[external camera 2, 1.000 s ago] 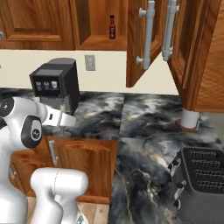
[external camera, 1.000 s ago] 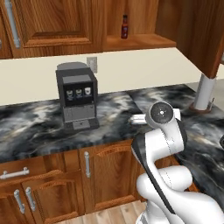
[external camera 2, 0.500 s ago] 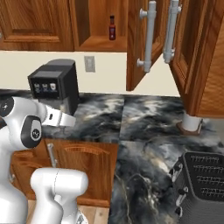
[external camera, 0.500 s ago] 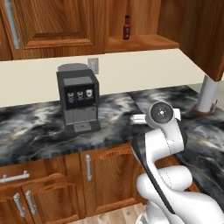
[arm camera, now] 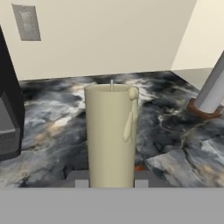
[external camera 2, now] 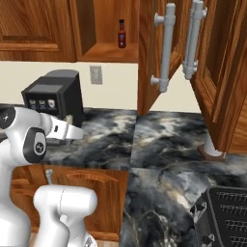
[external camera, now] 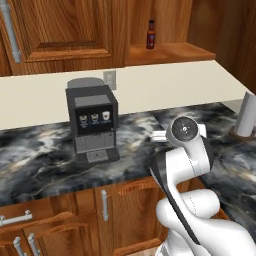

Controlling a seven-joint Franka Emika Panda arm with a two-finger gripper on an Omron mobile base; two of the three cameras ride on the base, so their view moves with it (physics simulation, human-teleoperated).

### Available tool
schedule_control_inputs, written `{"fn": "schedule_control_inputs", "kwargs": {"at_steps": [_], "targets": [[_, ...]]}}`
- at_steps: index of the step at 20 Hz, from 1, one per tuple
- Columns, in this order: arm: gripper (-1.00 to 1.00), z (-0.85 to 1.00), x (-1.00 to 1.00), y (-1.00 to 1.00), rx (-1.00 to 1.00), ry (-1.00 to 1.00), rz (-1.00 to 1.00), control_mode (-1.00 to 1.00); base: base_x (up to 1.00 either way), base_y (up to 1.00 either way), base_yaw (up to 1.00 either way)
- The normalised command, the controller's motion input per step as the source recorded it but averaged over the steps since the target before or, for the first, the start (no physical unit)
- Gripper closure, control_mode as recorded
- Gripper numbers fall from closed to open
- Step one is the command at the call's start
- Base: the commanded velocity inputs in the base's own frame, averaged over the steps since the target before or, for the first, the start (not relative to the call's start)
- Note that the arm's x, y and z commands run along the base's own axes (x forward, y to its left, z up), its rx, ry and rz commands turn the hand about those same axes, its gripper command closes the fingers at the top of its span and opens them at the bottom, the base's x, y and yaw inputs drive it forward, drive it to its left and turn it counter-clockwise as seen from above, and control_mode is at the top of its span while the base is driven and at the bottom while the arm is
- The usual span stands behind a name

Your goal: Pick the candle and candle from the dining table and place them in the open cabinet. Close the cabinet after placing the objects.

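A beige candle (arm camera: 111, 136) stands upright between the gripper (arm camera: 111, 183) fingers, which are clamped on its base, held above the marbled counter (arm camera: 170, 144). The black coffee machine (external camera: 92, 121) sits on the counter to the candle's left, below a wall outlet (arm camera: 27, 22). Right of the machine, a wooden cabinet (external camera 2: 157, 58) hangs open, a small black-capped red bottle (external camera 2: 122, 34) on its shelf.

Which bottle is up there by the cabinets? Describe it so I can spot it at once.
Start at the black coffee machine on the marbled counter, then look up and to the right into the open wooden shelf between the cabinet doors. The bottle stands alone there: small, red and slim, with a black cap.
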Motion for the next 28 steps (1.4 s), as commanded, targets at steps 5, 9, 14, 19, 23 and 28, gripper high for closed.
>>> {"fn": "schedule_control_inputs", "kwargs": {"at_steps": [5, 9, 14, 19, 23, 28], "targets": [[1.0, 0.0, 0.0, 0.0, 0.0, 0.0, 0.0, 1.0, 0.07, 0.0, 0.0], [1.0, 0.0, 0.0, 0.0, 0.0, 0.0, 0.0, 1.0, 0.0, 0.0, 0.0], [1.0, 0.0, 0.0, 0.0, 0.0, 0.0, 0.0, 1.0, 0.0, 0.0, 0.0], [1.0, 0.11, 0.0, -0.02, 0.0, -0.06, 0.0, -1.0, 0.0, 0.0, 0.0], [1.0, 0.54, 0.0, -0.2, 0.0, -0.2, 0.01, -1.0, 0.0, 0.0, 0.0], [1.0, 0.59, 0.0, -0.25, -0.02, -0.21, 0.04, -1.0, 0.0, 0.0, 0.0]]}}
